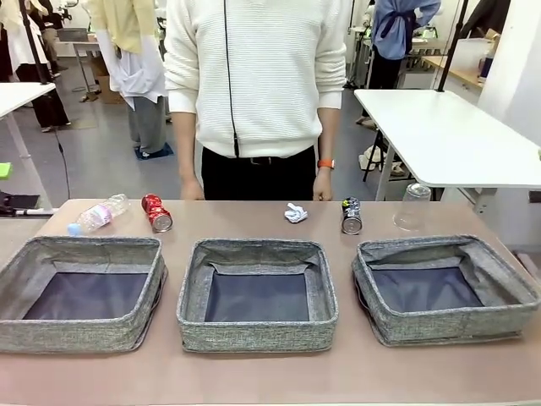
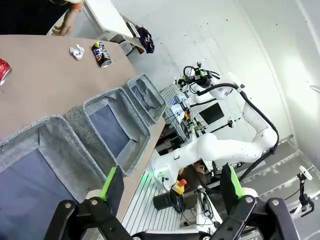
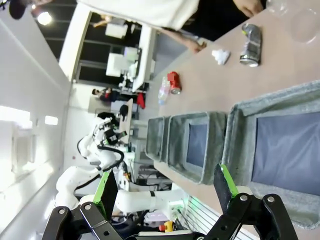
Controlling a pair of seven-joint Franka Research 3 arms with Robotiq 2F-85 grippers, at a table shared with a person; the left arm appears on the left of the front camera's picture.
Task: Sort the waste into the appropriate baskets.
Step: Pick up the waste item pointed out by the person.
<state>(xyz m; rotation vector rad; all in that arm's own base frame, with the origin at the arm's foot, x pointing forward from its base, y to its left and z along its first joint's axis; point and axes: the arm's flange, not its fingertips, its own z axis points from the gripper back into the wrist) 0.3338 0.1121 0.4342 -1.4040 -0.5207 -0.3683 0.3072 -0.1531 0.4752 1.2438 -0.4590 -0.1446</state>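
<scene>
Both my grippers hang spread wide and empty on the near side of the table (image 1: 270,376), the left gripper (image 2: 170,172) off to the left side and the right gripper (image 3: 164,175) off to the right side, with the middle basket (image 1: 254,331) between them. All the waste lies beyond the baskets, in a row along the far edge just in front of the person (image 1: 258,76), whose hands rest at the table's rim. Any first pick means reaching forward over a basket. On my left, behind the left basket, the clear plastic bottle (image 1: 99,214) lies on its side, its long axis slanting across the table with the cap end pointing outward to my left. Just beside it the red soda can (image 1: 156,212) lies tipped over, one round end angled toward me. I judge my left arm the nearer one for those two. The crumpled white paper wad (image 1: 295,213) sits behind the middle basket, a little toward my right. The crushed dark can (image 1: 352,216) shows its silvery end to me, and the clear plastic cup (image 1: 413,206) appears to stand mouth down. Both lie behind the right basket, closer to my right arm. The bottle carries a pink label and both cans are printed, but no brand or wording is legible.
</scene>
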